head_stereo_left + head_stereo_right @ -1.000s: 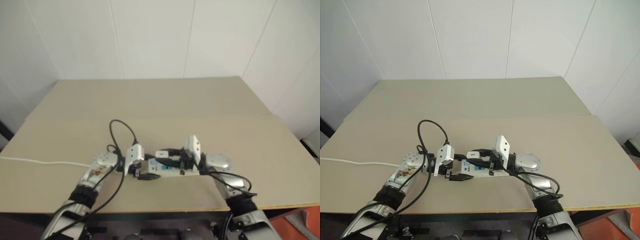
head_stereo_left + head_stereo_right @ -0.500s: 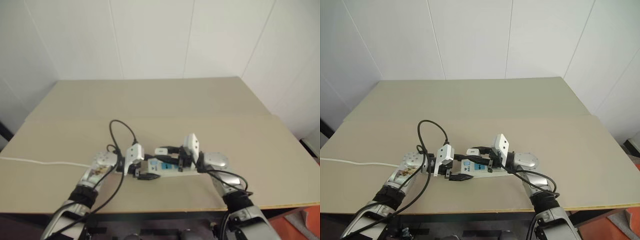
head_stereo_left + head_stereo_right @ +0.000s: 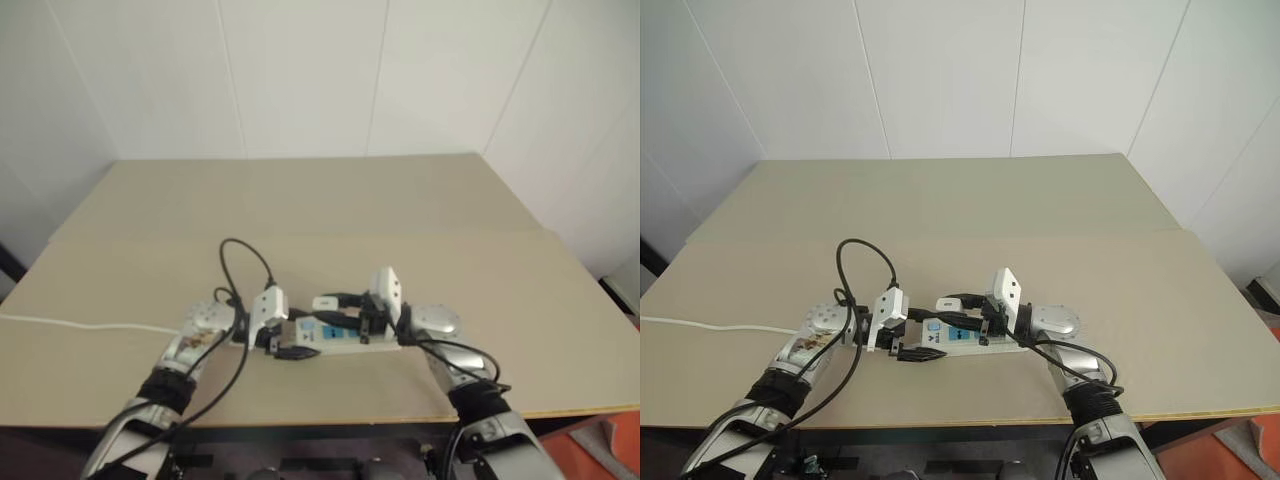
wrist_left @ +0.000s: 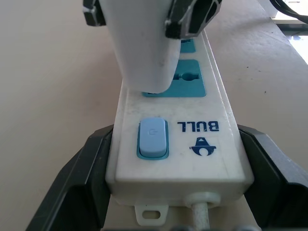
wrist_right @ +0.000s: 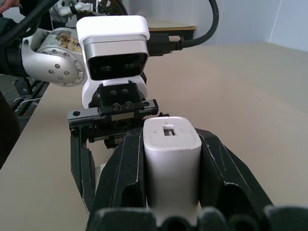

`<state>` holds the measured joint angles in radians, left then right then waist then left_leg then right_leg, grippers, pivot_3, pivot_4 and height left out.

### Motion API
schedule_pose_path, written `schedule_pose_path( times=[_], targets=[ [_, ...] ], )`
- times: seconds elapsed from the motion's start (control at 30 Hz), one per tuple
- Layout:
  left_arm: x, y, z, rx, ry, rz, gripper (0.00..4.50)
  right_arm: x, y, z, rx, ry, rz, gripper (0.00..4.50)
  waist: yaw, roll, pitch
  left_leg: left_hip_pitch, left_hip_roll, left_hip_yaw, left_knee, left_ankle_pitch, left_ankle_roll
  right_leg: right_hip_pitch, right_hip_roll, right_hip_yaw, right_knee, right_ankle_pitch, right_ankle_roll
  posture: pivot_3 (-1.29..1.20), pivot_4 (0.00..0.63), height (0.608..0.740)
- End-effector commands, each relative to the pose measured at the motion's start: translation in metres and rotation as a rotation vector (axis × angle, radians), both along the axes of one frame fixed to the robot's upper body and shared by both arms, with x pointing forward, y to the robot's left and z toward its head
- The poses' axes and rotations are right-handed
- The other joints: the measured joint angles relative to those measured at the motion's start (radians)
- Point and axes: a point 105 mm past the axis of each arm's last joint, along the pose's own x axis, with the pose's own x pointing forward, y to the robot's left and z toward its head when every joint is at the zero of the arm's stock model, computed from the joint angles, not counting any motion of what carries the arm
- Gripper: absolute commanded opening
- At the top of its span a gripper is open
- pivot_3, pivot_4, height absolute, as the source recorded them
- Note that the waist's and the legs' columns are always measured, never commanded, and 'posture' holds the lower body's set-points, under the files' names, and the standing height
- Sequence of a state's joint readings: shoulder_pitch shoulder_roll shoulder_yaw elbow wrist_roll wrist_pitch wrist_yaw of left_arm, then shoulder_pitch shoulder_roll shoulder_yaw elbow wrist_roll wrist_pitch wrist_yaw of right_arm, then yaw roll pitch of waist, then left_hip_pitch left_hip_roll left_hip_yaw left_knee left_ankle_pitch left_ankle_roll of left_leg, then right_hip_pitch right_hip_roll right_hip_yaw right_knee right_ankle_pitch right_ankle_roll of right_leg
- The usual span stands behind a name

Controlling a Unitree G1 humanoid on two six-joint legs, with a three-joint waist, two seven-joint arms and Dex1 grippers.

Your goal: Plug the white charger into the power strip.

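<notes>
The power strip (image 4: pixel 202 144), a white bar with blue sockets and a pale blue switch, lies on the table near its front edge. My left gripper (image 3: pixel 283 346) is closed around the strip's switch end, with a black finger (image 4: pixel 79 178) on each long side. The white charger (image 5: pixel 171 163) is held upright in my shut right gripper (image 3: pixel 333 303). In the left wrist view the charger (image 4: pixel 144 53) overlaps the left part of the first blue socket beside the switch. Its prongs are hidden, so I cannot tell how deep it sits, or whether it is in at all.
The strip's thin white cord (image 3: pixel 80 323) trails off to the table's left edge. A black cable (image 3: pixel 245 262) loops up from my left wrist. The tan table (image 3: pixel 330 200) stretches far behind the strip, and its front edge (image 3: pixel 330 420) is close.
</notes>
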<state>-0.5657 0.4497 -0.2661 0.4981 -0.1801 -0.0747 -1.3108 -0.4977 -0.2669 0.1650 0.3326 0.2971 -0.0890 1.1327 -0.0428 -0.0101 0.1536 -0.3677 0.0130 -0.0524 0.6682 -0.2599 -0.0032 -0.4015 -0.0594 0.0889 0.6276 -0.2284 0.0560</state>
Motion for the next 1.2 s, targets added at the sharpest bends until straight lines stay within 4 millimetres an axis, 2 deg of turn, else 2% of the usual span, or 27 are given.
schedule_pose_path(
  times=[0.03,0.3,0.43,0.67,0.93,1.2],
  targets=[
    [-0.012,0.009,-0.038,0.151,0.099,-0.028,3.28,0.002,-0.002,0.000,0.013,-0.012,-0.025,1.13,-0.001,0.000,0.000,0.000,0.000,0.000,0.000,0.000,0.000,0.000,0.000,0.000,0.000,0.000,0.000,0.00,0.150,0.740],
    [-0.013,0.009,-0.039,0.148,0.103,-0.046,3.28,0.010,-0.006,0.000,0.035,-0.030,-0.080,1.13,-0.003,0.000,0.000,0.001,0.000,0.000,0.000,0.000,0.000,0.001,0.000,0.000,0.001,0.000,0.001,0.00,0.150,0.740],
    [-0.014,0.009,-0.039,0.147,0.103,-0.045,3.28,0.011,-0.015,-0.005,0.027,-0.020,-0.091,1.13,-0.004,0.000,0.000,0.003,0.000,0.000,0.000,0.000,0.000,0.003,0.001,0.000,0.001,-0.001,0.001,0.00,0.150,0.740],
    [-0.015,0.015,-0.036,0.140,0.096,-0.026,3.28,0.005,-0.027,-0.017,-0.045,0.026,-0.010,1.13,0.001,0.000,0.000,0.005,0.000,0.000,-0.001,-0.001,0.001,0.006,0.000,0.000,-0.002,-0.001,0.000,0.00,0.150,0.740],
    [-0.020,0.023,-0.035,0.141,0.093,-0.005,3.28,0.013,-0.023,-0.019,-0.064,0.032,0.012,1.13,-0.004,0.000,0.000,0.006,0.000,0.000,-0.001,-0.002,0.002,0.006,0.000,0.000,-0.001,-0.001,0.000,0.00,0.150,0.740],
    [-0.024,0.028,-0.035,0.153,0.099,0.011,3.28,0.009,-0.040,-0.044,-0.112,0.088,-0.028,1.13,-0.005,0.000,0.000,0.012,0.001,0.000,-0.003,-0.002,0.002,0.011,0.000,0.000,-0.002,-0.002,-0.001,0.00,0.150,0.740]
  ],
)
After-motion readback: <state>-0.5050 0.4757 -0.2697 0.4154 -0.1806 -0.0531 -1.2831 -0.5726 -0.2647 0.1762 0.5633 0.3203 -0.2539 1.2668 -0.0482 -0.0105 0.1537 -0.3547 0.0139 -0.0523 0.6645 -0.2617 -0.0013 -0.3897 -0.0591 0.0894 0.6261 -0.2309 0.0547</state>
